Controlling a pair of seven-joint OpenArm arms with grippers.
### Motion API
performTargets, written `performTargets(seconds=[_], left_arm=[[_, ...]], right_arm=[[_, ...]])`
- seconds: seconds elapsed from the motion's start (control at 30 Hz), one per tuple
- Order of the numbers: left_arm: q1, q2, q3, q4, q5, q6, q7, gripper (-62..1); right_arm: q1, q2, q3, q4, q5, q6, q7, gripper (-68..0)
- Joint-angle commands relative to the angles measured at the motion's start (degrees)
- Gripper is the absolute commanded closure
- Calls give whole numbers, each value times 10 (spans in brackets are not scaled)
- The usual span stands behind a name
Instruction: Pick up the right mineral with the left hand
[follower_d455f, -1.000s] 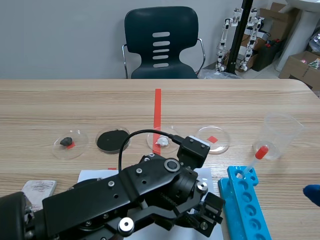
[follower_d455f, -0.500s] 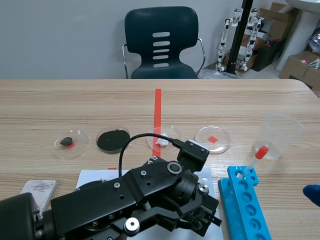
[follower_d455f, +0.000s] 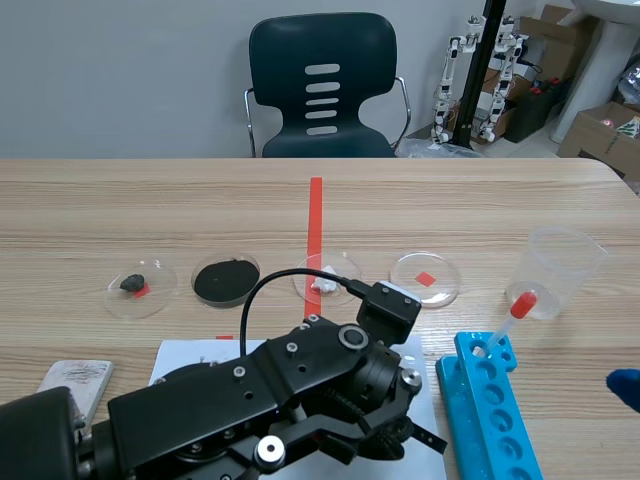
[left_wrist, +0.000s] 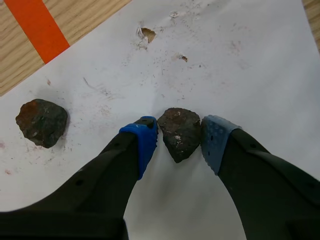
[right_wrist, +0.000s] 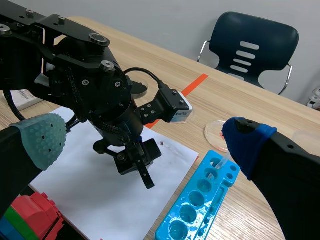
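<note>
Table (follower_d455f: 150, 200): white paper (follower_d455f: 190, 355) sits at its 6 o'clock, near edge, robot side.

Left arm (follower_d455f: 280, 400) comes in from 8 o'clock and lies low across the paper. Wrist is pitched steeply down, so its pincer is hidden under the arm in the scene view. Right wrist view shows the fingers pointing down onto the sheet.

Right pincer (right_wrist: 142, 140) is parked off at the table's 4 o'clock with its fingers spread wide and nothing between them. It is well apart from the paper, so the left arm is clearly the nearer one.

Left pincer (left_wrist: 180, 136) straddles the right mineral (left_wrist: 179, 129), which lies on the paper dead centre between the fingers, at 12 o'clock from the wrist. No offset to correct.

The other mineral (left_wrist: 41, 122) is at about 9 to 10 o'clock from the pincer, well apart and outside the left finger, so it should stay undisturbed.

The right mineral is wedge-shaped, broad end ahead and point toward the wrist, long axis 12–6. The pads (left_wrist: 145, 137) bear on the short 9–3 axis, which is the better way to hold it.

Both pads touch its flanks with no gap I can see, but I read the pincer as still closing on it. The stone looks not yet lifted off the sheet.

My call: next is to finish closing, then a straight vertical lift. Risk is the taper squeezing the stone out toward 12 if the grip is light.
</note>
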Motion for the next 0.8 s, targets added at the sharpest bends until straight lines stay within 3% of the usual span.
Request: performTargets(seconds=[0.0,0.23,0.5,0.77], left_arm=[[-2,5,-3,3,0,3,-7,-200],[-2,5,-3,3,-4,3,-7,-88],[0,2,-4,11,9,3,-7,-83],[37,-55,-56,155,29,3,-10,-83]], right_arm=[[2,3,2,11,2,0,10,-679],[2,3,2,11,2,0,10,-679],[2,3,2,11,2,0,10,-679],[2,3,2,11,2,0,10,-679]])
